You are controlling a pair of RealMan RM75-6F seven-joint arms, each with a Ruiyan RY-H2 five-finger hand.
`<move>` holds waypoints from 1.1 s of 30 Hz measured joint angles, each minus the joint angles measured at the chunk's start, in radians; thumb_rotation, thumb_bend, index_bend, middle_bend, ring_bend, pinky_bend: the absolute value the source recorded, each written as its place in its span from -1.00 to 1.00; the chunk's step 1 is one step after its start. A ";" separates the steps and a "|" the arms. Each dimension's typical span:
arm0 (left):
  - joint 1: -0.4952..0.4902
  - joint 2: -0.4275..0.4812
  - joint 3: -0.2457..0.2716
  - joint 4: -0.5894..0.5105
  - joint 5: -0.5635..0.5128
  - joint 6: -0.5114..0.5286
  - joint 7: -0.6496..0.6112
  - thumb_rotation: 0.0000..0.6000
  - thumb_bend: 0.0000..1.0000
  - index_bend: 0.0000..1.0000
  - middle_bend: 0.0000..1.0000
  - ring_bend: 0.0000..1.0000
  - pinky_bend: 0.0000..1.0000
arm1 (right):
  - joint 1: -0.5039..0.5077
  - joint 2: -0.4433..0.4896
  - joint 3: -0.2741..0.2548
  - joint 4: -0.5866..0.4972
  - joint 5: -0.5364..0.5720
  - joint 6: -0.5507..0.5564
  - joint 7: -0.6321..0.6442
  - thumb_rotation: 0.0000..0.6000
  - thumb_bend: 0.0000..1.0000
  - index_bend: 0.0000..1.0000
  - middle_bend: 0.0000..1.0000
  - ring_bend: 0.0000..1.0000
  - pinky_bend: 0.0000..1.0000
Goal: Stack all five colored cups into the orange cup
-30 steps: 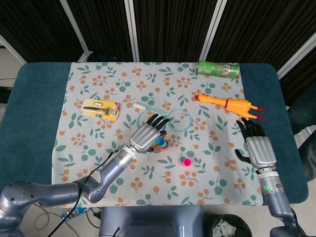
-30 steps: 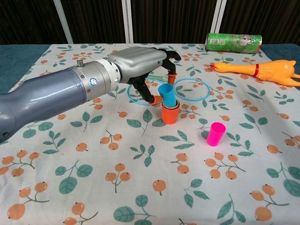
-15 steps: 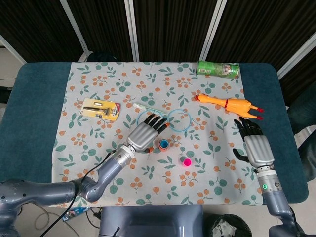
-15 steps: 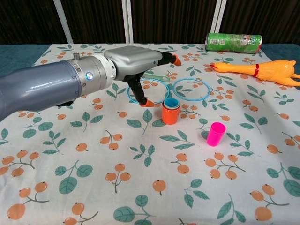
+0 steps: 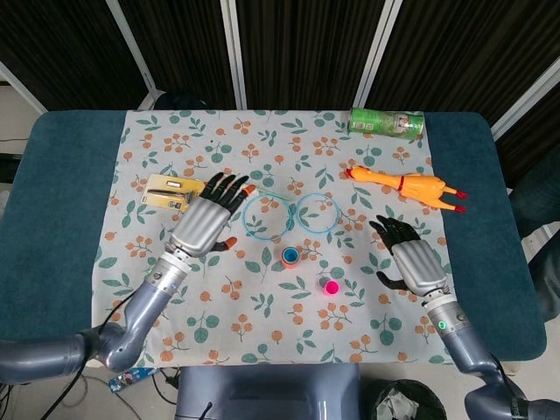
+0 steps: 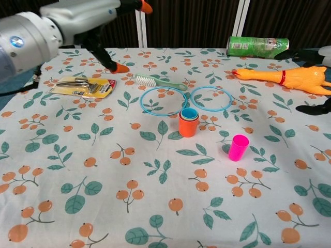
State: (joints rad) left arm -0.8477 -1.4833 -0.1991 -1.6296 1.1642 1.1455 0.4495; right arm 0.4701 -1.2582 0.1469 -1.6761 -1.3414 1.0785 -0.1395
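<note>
The orange cup (image 6: 188,125) stands upright mid-table with a blue cup (image 6: 189,113) and other cups nested inside it; from the head view it shows as an orange ring with a blue centre (image 5: 290,255). A pink cup (image 6: 238,147) (image 5: 330,286) stands mouth-up, alone, to its right and nearer the front. My left hand (image 5: 206,220) (image 6: 77,20) hovers open to the left of the stack, fingers spread, holding nothing. My right hand (image 5: 414,265) is open at the right, beyond the pink cup; in the chest view only its dark fingertips (image 6: 313,108) show at the edge.
Two blue rings (image 5: 267,217) (image 5: 317,213) lie just behind the stack. A brush (image 6: 158,81) and a packaged tool (image 6: 84,86) lie at the left, under my left hand. A rubber chicken (image 5: 404,185) and a green can (image 5: 387,122) lie at the back right.
My left hand has let go of the blue cup, now seated in the stack, and has pulled up and away to the left. My right hand has moved inward toward the pink cup.
</note>
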 measured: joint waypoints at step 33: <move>0.514 0.186 0.247 0.244 0.272 0.308 -0.530 1.00 -0.67 -0.84 -1.00 -1.00 -1.00 | 0.054 -0.151 -0.072 0.002 -0.055 -0.033 -0.141 1.00 -0.23 -0.51 -1.00 -1.00 -0.79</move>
State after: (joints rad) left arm -0.3335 -1.2969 0.0477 -1.3852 1.4357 1.4535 -0.0807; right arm 0.5238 -1.4088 0.0746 -1.6744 -1.3965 1.0458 -0.2808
